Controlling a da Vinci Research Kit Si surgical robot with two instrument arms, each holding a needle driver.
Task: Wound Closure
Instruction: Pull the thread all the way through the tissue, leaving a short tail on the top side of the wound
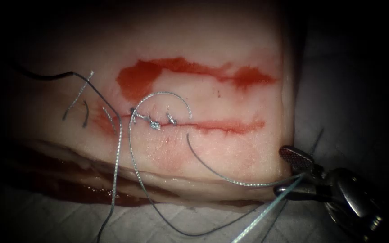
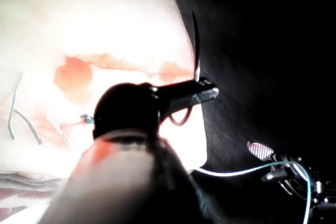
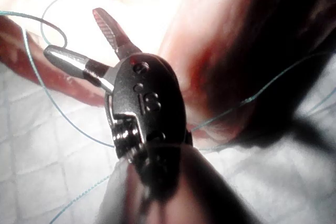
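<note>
the endoscope view shows the tissue (image 1: 230, 148) with its cut (image 1: 221, 125) running left to right, partly closed by stitches (image 1: 154, 121) at its left end, and a wider patch of red fluid (image 1: 158, 74) above it. the right arm's tool (image 1: 293, 173) sits off the tissue's lower right corner with its jaws parted in a wide v, one ridged jaw raised and one lower. thread (image 1: 230, 179) runs from the stitches in a long curve down across the tissue to the fork of those jaws; whether the jaws press on it cannot be told, since they stand apart. other strands trail off the tissue's front edge onto the white cloth (image 1: 59, 216), and short cut ends of thread (image 1: 79, 96) lie left of the stitches.

the left wrist view adds the left arm's tool (image 2: 202, 90), at the tissue's (image 2: 105, 19) right edge. its jaws are closed on the curved needle (image 2: 196, 45), gripping it partway along; the needle rises dark and thin from the jaws and is clear of the tissue. this view also shows the right arm's tool (image 2: 270, 163) with the pale thread (image 2: 231, 171) passing by it, and the cut ends (image 2: 21, 119).

the right wrist view shows the right arm's tool (image 3: 81, 38) from close by: its two jaws are spread well apart with nothing between their tips. thread (image 3: 47, 95) loops beside them over the cloth (image 3: 42, 171).
</note>
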